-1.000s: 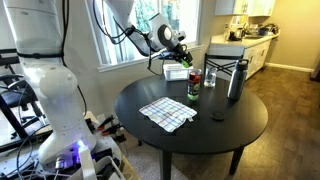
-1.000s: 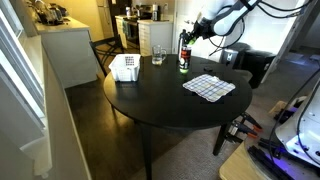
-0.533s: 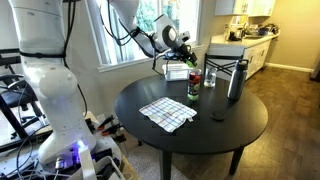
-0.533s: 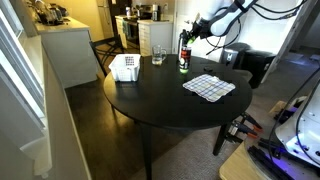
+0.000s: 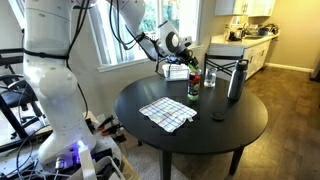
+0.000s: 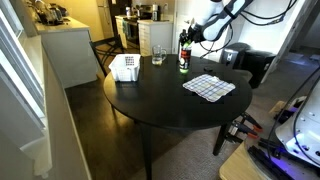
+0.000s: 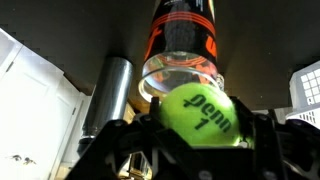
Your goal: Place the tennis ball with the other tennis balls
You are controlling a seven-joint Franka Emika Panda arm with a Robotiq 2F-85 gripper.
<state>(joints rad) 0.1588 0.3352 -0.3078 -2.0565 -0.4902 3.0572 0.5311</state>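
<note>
In the wrist view my gripper (image 7: 197, 122) is shut on the tennis ball (image 7: 197, 112), a fuzzy yellow-green ball marked "penn 1". Just beyond it stands a clear ball can (image 7: 183, 50) with an orange and black label, its open rim close under the ball. In both exterior views the gripper (image 5: 183, 46) (image 6: 190, 34) hangs just above the can (image 5: 193, 84) (image 6: 184, 56) near the middle of the round black table (image 5: 245, 125). Something yellow-green shows through the can's lower part.
A steel bottle (image 5: 236, 80) (image 7: 108, 95), a drinking glass (image 5: 209, 77) (image 6: 158, 56) and a white basket (image 6: 125, 67) (image 7: 306, 90) stand near the can. A checkered cloth (image 5: 167, 113) (image 6: 208, 87) and a small black disc (image 5: 218, 116) lie on the table.
My gripper has moved a little closer to the can and lower, with the ball still held. Nothing on the table has moved.
</note>
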